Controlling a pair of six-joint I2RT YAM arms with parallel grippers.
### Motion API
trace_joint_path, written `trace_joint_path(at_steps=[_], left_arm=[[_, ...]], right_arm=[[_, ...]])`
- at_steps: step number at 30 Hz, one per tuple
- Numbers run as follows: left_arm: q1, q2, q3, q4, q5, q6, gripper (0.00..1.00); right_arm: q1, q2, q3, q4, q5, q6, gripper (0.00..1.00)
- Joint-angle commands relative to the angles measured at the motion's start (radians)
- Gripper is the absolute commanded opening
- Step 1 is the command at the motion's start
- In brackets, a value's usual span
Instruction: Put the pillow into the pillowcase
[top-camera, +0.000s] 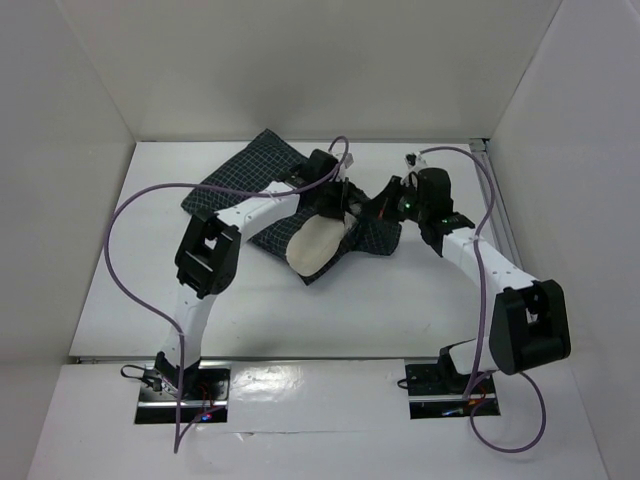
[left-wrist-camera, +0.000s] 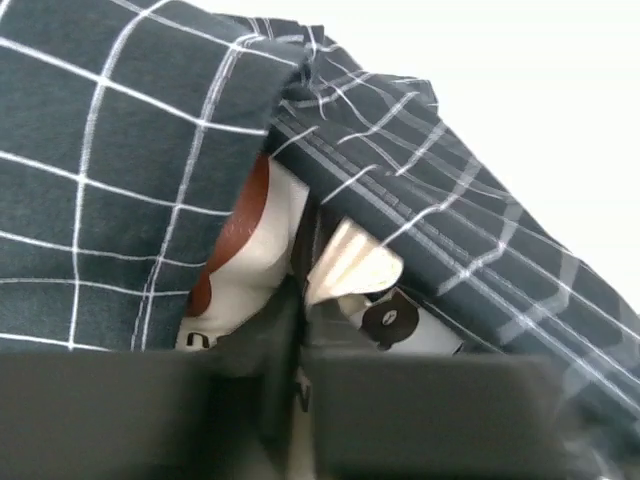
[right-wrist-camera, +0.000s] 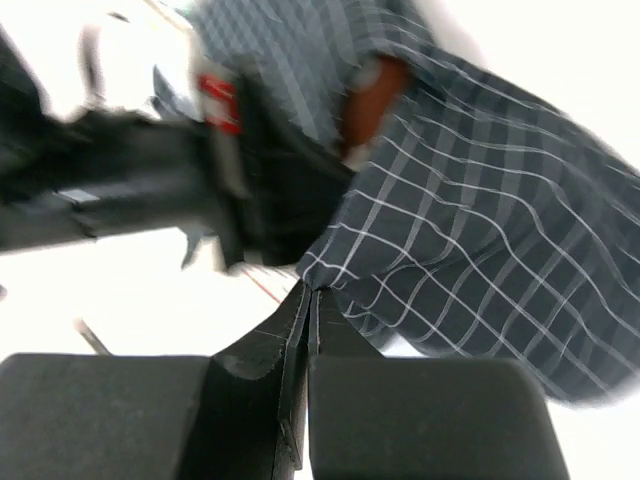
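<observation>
on white table (top-camera: 120, 300), white walls (top-camera: 300, 60) | pillow (top-camera: 312, 250) half in pillowcase (top-camera: 235, 180) | left gripper (left-wrist-camera: 300, 335) pinching pillow, right gripper (right-wrist-camera: 308, 300) pinching pillowcase

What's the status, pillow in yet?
Left gripper shut on pillow. Right gripper shut on pillowcase edge. Pillow partly inside. No obstruction.

One camera sits high up behind the left arm (top-camera: 205, 260) and the right arm (top-camera: 520, 320). It looks down from far away and sees the whole white table (top-camera: 120, 300). The left wrist camera peeks past its own fingers (left-wrist-camera: 150, 420), very close to the checked pillowcase (left-wrist-camera: 100, 150) and a bit of pillow (left-wrist-camera: 265, 250). The right wrist camera is low and close too. It looks across at the left arm. All three views share the pillowcase.
</observation>
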Motion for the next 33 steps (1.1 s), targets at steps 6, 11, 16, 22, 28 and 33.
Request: trace_joint_path(at_steps=[6,11,16,22,28,33], left_arm=[[0.043,-0.152,-0.053,-0.229,0.128,-0.005,0.67],[0.043,-0.248,-0.043,-0.282,0.140,0.006,0.69],[0.016,-0.357,-0.094,-0.364,0.005,0.075,0.57],[-0.110,-0.470,-0.269,-0.351,-0.186,0.090,0.75],[-0.282,-0.471,-0.323,-0.313,-0.298,0.057,0.83],[-0.317,-0.368,-0.242,-0.354,-0.487,0.035,0.84]], right_arm=[[-0.070,-0.073,-0.068,0.159,0.029,-0.052,0.00],[-0.070,-0.053,-0.056,0.159,0.041,-0.052,0.00],[-0.070,-0.033,-0.004,0.150,0.030,-0.052,0.00],[-0.070,-0.013,0.033,0.139,0.007,-0.052,0.00],[-0.070,-0.004,0.043,0.139,-0.002,-0.052,0.00],[-0.070,-0.004,0.065,0.119,-0.011,-0.061,0.00]])
